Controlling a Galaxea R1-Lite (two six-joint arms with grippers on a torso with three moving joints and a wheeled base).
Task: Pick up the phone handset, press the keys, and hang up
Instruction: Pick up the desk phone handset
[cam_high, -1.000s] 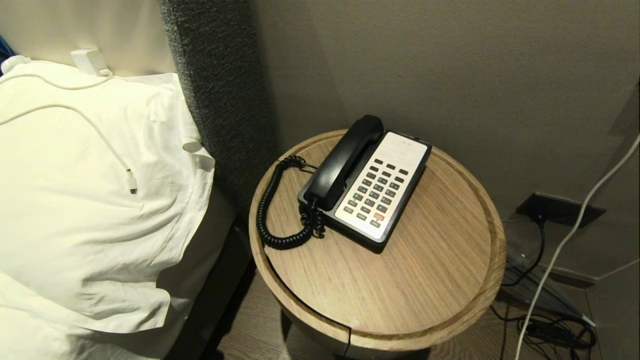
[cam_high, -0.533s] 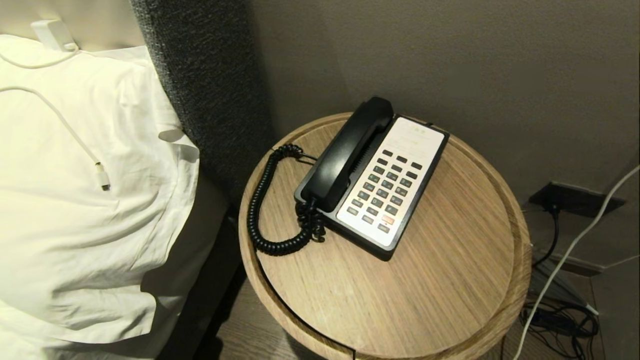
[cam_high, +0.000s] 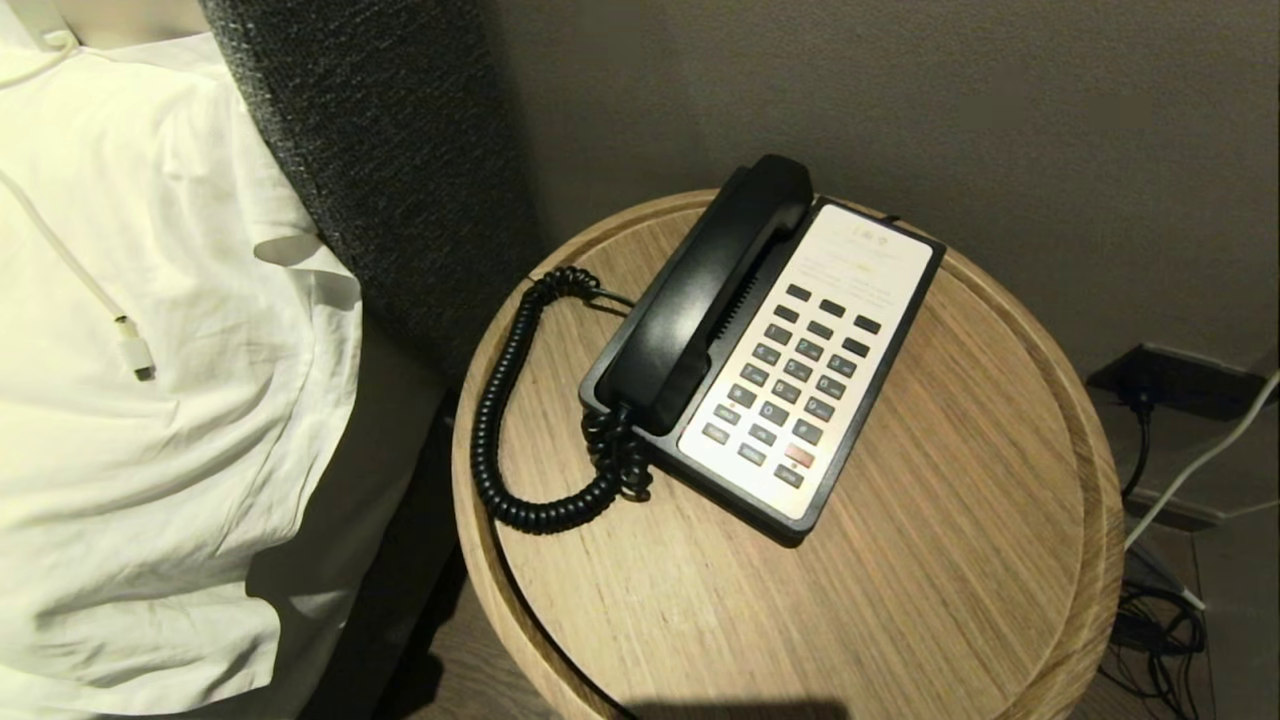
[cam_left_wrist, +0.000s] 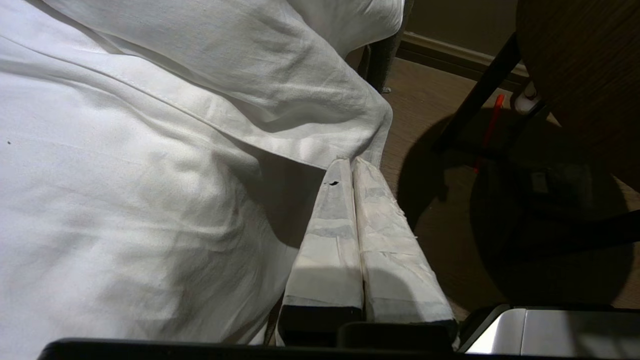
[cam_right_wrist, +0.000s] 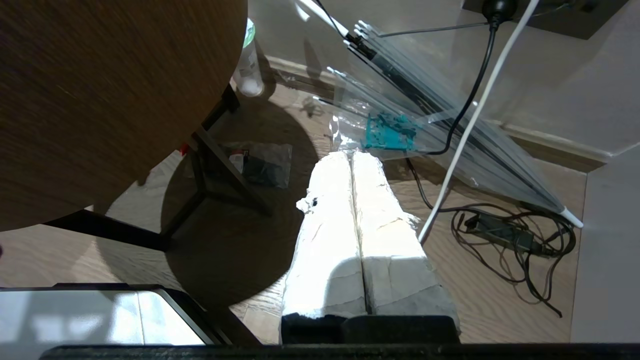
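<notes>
Head view: the glossy black phone handset lies cradled on its phone base, coiled cord looping over the round worktop. Both tools, left tool and right tool, hang pressed together, empty.

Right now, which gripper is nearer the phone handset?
Probably left: the left gripper hangs by the bedsheet below the table's handset side; the right gripper hangs by the floor cables, opposite side.

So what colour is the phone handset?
Glossy black; the phone handset shows best in the head view.
</notes>
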